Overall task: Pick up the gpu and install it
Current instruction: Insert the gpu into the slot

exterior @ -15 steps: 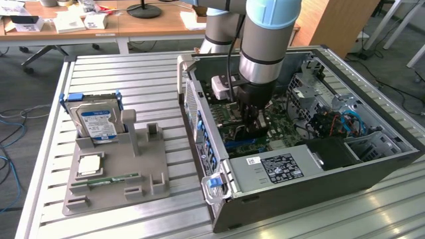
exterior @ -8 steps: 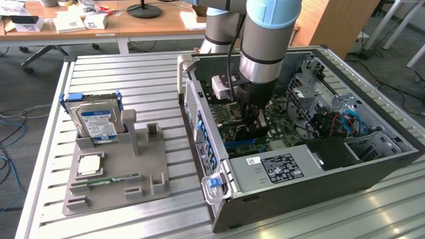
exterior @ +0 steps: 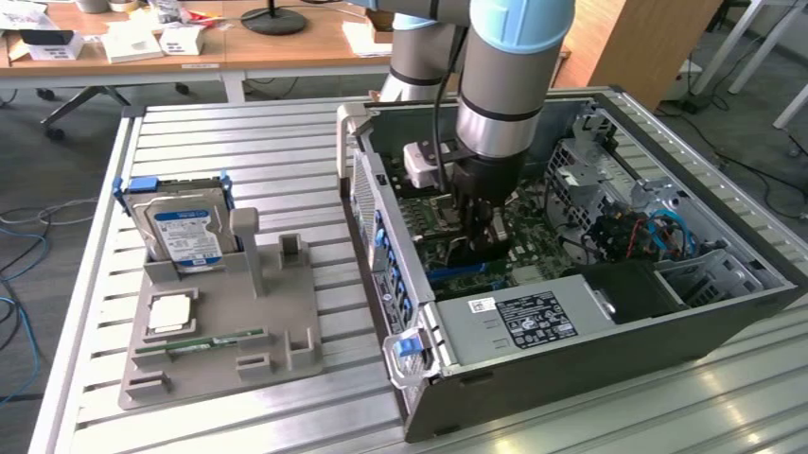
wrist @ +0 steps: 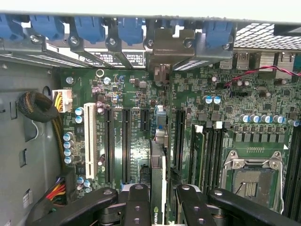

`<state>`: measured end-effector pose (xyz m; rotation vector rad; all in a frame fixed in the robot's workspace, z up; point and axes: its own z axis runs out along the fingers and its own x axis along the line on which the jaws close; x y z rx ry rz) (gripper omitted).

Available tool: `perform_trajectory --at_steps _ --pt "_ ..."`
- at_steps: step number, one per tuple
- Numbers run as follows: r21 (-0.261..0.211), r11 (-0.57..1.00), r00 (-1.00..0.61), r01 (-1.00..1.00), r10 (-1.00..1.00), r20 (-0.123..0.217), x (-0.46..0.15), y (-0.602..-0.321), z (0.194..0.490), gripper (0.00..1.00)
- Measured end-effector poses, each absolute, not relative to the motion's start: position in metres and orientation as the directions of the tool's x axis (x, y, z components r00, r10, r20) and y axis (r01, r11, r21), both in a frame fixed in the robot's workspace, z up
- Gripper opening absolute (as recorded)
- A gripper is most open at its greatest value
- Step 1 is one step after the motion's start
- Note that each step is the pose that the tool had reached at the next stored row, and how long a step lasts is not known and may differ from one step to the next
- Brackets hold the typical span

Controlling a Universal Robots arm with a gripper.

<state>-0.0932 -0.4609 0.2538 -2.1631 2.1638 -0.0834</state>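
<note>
My gripper is down inside the open computer case, over the green motherboard. It is shut on the gpu, which I see edge-on in the wrist view as a thin dark card with a green logo near the black fingers. The card stands upright over the motherboard, among the long black expansion slots, and its metal end bracket reaches the case's rear slot openings. In the exterior view the gpu hangs below the fingers, low against the board. Whether it is seated in a slot is hidden.
A grey fixture at the exterior view's left holds a silver hard drive, a square processor and a green memory stick. Inside the case are the power supply, drive cages, blue slot latches and the empty processor socket.
</note>
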Motion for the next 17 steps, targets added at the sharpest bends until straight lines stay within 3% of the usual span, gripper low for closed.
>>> perform_trajectory --at_steps 17 --pt "-0.096 0.003 -0.001 -0.995 -1.0 -0.019 -0.0906 -0.4609 0.2558 0.26"
